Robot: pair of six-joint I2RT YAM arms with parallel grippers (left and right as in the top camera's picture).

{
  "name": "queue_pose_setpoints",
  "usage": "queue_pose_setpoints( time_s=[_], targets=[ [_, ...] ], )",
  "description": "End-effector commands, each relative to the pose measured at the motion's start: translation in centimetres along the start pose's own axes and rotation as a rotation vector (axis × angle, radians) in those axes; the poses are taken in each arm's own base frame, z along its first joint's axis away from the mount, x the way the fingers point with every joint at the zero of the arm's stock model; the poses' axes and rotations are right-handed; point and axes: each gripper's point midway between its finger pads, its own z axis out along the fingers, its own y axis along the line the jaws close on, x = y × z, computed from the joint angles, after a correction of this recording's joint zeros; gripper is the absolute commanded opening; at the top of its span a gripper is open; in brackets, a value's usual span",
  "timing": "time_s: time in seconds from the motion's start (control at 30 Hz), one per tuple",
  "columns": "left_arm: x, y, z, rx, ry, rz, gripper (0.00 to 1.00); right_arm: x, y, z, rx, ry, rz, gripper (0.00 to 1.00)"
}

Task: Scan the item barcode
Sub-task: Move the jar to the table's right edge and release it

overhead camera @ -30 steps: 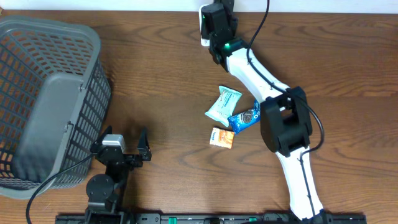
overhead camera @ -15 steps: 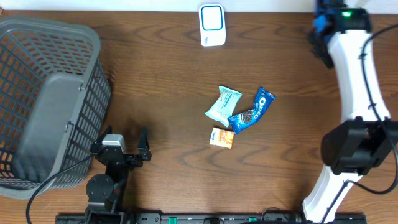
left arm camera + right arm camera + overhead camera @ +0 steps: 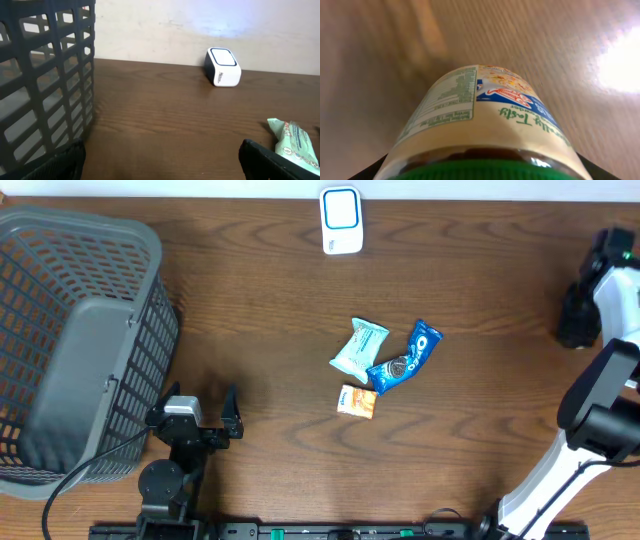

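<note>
Currently, the right gripper clasps a green-lidded jar at the far right, while the left gripper sits wide open beside the grey basket.

**Even Light, One Glare**

Soft, even light fills the sharp overhead view. In the right wrist view, glare burns on the table right of the jar; wood behind the jar smears into blur.
</note>
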Motion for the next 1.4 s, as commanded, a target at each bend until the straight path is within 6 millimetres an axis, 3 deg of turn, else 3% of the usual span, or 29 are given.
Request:
queue_pose_setpoints(
  time_s=[0.0,0.17,0.3,0.4,0.5,0.63,0.77,0.8,0.9,0.93,1.0,1.17,1.27,1.33,1.37],
  targets=[
    [1.5,-0.2,0.1,0.016,0.045,0.008,0.98,-0.4,-1.0,1.8,0.011,-0.001,0.043,0.54],
    [1.5,-0.2,0.1,0.016,0.045,0.008,0.98,-2.1,-0.9,2.2,0.002,-0.029,0.031,0.62],
    [1.5,-0.2,0.1,0.016,0.045,0.008,0.98,-3.7,-0.6,1.4,-0.019,-0.015,-0.03,0.98],
    [1.5,-0.2,0.1,0.016,0.045,0.008,0.98,-4.3,0.1,-0.2,-0.068,0.021,-0.058,0.99],
    [1.5,-0.2,0.1,0.016,0.045,0.008,0.98,-4.2,1.2,-4.2,-0.171,0.073,-0.093,0.99],
    [1.5,-0.2,0.1,0.016,0.045,0.008,0.98,-3.0,2.5,-12.4,-0.366,0.108,-0.173,0.99],
    [1.5,-0.2,0.1,0.016,0.045,0.008,0.98,2.1,1.2,-21.3,-0.54,0.129,-0.422,0.99],
    [1.5,-0.2,0.1,0.016,0.045,0.008,0.98,4.9,0.0,-23.5,-0.575,0.142,-0.551,0.99],
    [1.5,-0.2,0.1,0.016,0.045,0.008,0.98,9.8,-3.0,-25.1,-0.561,0.222,-0.701,0.99],
    [1.5,-0.2,0.1,0.016,0.045,0.008,0.98,12.5,-4.7,-25.5,-0.542,0.256,-0.778,0.99],
    [1.5,-0.2,0.1,0.016,0.045,0.008,0.98,16.6,-7.0,-25.6,-0.517,0.295,-0.899,0.99],
    [1.5,-0.2,0.1,0.016,0.045,0.008,0.98,23.5,-10.6,-25.3,-0.517,0.307,-1.217,0.99],
    [1.5,-0.2,0.1,0.016,0.045,0.008,0.98,26.2,-11.9,-24.1,-0.449,0.322,-1.123,0.99],
    [1.5,-0.2,0.1,0.016,0.045,0.008,0.98,27.3,-12.4,-22.6,-0.385,0.334,-1.064,0.99],
    [1.5,-0.2,0.1,0.016,0.045,0.008,0.98,28.2,-12.8,-20.9,-0.327,0.337,-1.034,0.99]
  ],
)
